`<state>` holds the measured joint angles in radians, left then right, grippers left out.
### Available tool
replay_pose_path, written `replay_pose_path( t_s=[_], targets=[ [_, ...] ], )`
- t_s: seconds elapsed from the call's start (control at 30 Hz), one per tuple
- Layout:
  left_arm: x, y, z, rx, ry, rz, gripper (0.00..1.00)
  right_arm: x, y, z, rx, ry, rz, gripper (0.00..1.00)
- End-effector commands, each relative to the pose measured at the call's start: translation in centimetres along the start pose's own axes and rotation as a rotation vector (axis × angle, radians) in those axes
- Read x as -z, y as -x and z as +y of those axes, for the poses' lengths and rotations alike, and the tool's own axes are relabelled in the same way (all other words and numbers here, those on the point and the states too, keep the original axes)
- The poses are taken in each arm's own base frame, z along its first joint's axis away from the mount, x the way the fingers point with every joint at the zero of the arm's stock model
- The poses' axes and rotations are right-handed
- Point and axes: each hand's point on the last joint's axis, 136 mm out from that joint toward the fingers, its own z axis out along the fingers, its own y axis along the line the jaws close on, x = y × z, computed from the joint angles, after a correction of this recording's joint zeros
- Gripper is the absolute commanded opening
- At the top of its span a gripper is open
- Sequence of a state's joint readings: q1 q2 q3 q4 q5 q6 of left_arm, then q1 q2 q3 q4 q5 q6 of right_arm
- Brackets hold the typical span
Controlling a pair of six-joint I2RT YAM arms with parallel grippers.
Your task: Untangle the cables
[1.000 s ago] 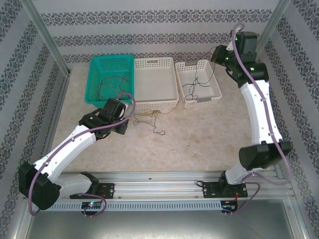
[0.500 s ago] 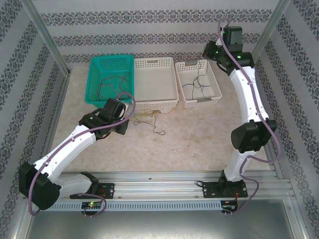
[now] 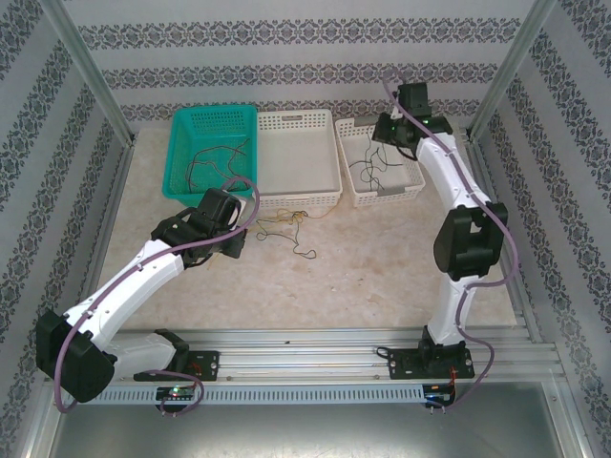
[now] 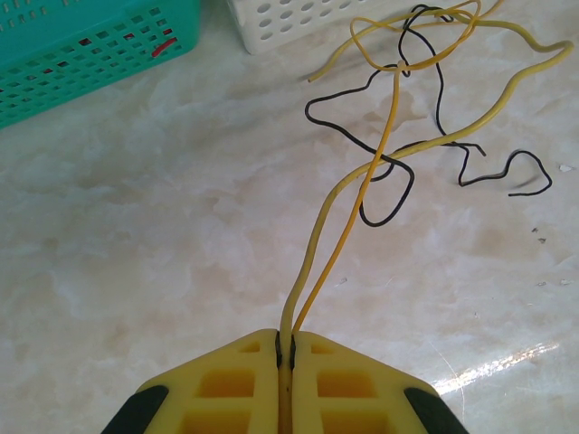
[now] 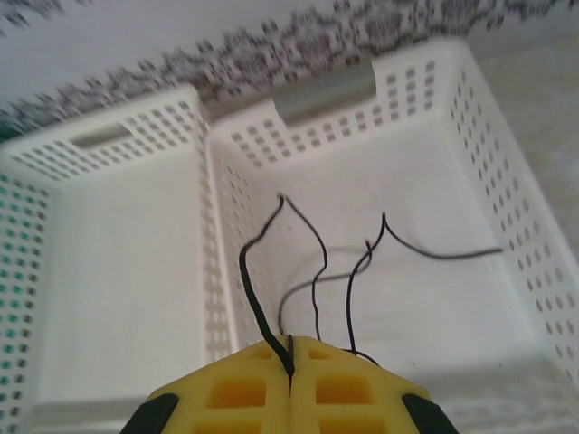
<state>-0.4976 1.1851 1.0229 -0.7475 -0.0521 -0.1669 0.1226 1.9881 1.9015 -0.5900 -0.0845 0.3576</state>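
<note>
My left gripper [image 4: 285,348] is shut on two yellow-orange cables [image 4: 289,312] well above the table. They run forward into a loose tangle with a thin black cable [image 4: 438,90] in front of the white baskets. From above, this gripper [image 3: 243,234] sits just left of the tangle [image 3: 286,221]. My right gripper [image 5: 289,351] is shut on a black cable [image 5: 246,271] over the right white basket [image 5: 525,208], where more black cables [image 5: 434,253] lie on the floor. The overhead view shows it [image 3: 378,135] above that basket's back half.
Three baskets stand in a row at the back: a teal basket [image 3: 215,113] holding thin dark cables [image 3: 215,157], a middle white basket [image 3: 296,119], and the right white basket [image 3: 401,196]. Patterned walls and metal posts enclose the table.
The right arm has swung left and forward from the back right corner to above the right white basket, still holding a black cable. The left arm has not moved.
</note>
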Motion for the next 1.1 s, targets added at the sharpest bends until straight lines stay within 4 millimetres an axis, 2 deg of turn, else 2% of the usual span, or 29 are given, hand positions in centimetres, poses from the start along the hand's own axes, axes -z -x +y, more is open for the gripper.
replay_pose_path(
  t_s=[0.0, 0.23, 0.27, 0.33, 0.7, 0.87, 0.97, 1.07],
  targets=[
    [-0.4, -0.1, -0.5, -0.022, -0.012, 0.001, 0.0, -1.6, -1.4, -1.0, 0.04, -0.061, 0.026, 0.0],
    [-0.3, 0.0, -0.6, -0.022, -0.017, -0.001, 0.0, -3.2, -3.8, -2.2, 0.054, -0.125, 0.105, 0.0],
    [-0.3, 0.0, -0.6, -0.022, -0.017, -0.002, 0.0, -3.2, -4.0, -2.2, 0.059, -0.131, 0.11, 0.03],
    [-0.4, -0.1, -0.6, -0.022, -0.018, 0.001, 0.0, -3.1, -4.1, -2.5, 0.058, -0.145, 0.114, 0.1],
    [-0.3, -0.1, -0.6, -0.022, -0.02, 0.001, 0.0, -1.8, -3.0, -1.9, 0.067, -0.158, 0.12, 0.26],
    [-0.4, -0.1, -0.7, -0.022, -0.023, 0.002, 0.0, 0.8, -1.7, -0.7, 0.055, -0.145, 0.08, 0.38],
    [-0.5, -0.2, -0.9, -0.024, -0.036, 0.01, 0.0, 3.3, -1.6, 1.6, 0.036, -0.052, 0.037, 0.47],
    [-0.7, -0.3, -1.3, -0.025, -0.058, 0.023, 0.0, 6.0, -3.1, 4.5, 0.012, 0.088, -0.004, 0.53]
  ],
)
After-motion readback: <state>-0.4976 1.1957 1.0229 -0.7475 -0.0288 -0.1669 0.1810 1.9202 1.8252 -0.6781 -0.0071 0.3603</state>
